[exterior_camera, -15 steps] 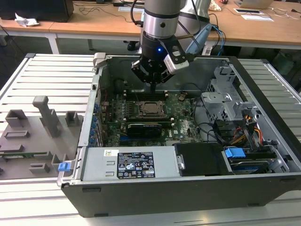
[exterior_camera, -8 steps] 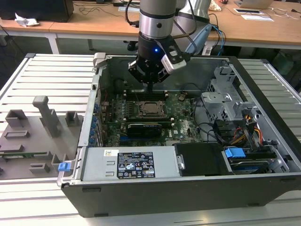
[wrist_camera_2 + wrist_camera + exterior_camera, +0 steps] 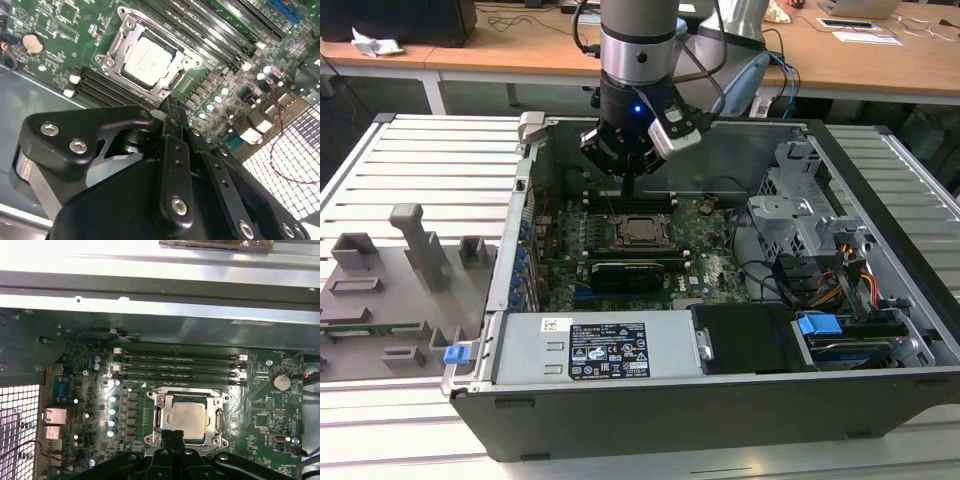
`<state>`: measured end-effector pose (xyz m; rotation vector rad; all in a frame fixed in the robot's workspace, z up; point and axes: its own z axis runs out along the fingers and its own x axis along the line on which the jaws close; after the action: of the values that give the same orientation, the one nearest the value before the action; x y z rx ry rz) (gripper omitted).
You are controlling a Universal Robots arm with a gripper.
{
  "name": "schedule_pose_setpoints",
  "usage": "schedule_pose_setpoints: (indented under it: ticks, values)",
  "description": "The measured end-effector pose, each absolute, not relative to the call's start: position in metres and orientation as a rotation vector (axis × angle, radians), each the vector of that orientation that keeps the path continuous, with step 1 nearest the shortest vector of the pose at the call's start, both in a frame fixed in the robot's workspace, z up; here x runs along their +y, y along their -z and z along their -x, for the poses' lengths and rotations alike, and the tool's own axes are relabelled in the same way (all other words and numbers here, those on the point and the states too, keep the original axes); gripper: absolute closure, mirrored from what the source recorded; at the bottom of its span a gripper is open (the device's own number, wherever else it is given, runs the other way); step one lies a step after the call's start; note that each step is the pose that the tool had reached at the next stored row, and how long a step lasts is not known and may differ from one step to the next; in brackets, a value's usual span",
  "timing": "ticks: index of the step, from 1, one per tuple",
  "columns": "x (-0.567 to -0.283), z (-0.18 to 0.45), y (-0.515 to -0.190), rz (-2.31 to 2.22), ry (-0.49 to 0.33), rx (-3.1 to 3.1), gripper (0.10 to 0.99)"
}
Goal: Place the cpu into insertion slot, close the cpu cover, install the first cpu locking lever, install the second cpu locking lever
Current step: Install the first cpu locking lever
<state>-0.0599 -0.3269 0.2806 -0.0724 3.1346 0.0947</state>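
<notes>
Silver cpu (image 3: 187, 416) framed by cpu cover (image 3: 161, 415), end effector (image 3: 172, 437) closed, empty, RAM slots (image 3: 180, 365) adj.

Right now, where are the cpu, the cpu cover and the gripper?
cpu (image 3: 186, 416): first wrist view, middle of silver top.
cpu cover (image 3: 215, 415): first wrist view, frame's side bar.
gripper (image 3: 173, 435): first wrist view, between its fingertips.

You see the pale silver-grey cpu (image 3: 187, 418) framed by the silvery cpu cover (image 3: 215, 420), on a dark green motherboard (image 3: 260, 415) dotted with teal-topped capacitors (image 3: 111, 410). Your gripper (image 3: 169, 103) is matt black. A bright blue clip (image 3: 457, 353) stands at the exterior view's left.
</notes>
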Motion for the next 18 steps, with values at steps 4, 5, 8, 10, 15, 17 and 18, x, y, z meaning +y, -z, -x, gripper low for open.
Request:
schedule_pose_setpoints:
  ticks: [4, 5, 8, 10, 15, 17, 18]
  values:
    - [-0.3269, 0.0622, -0.279, 0.073, -0.095, 3.135, 0.98]
    - [-0.3269, 0.0625, -0.2785, 0.073, -0.095, 3.135, 0.98]
    - [-0.3269, 0.0629, -0.278, 0.073, -0.095, 3.135, 0.98]
    - [-0.3269, 0.0634, -0.2777, 0.073, -0.095, 3.135, 0.98]
    - [-0.3269, 0.0654, -0.2767, 0.073, -0.095, 3.134, 0.98]
    - [-0.3268, 0.0672, -0.2757, 0.073, -0.095, 3.134, 0.98]
    - [-0.3268, 0.068, -0.2744, 0.073, -0.095, 3.134, 0.98]
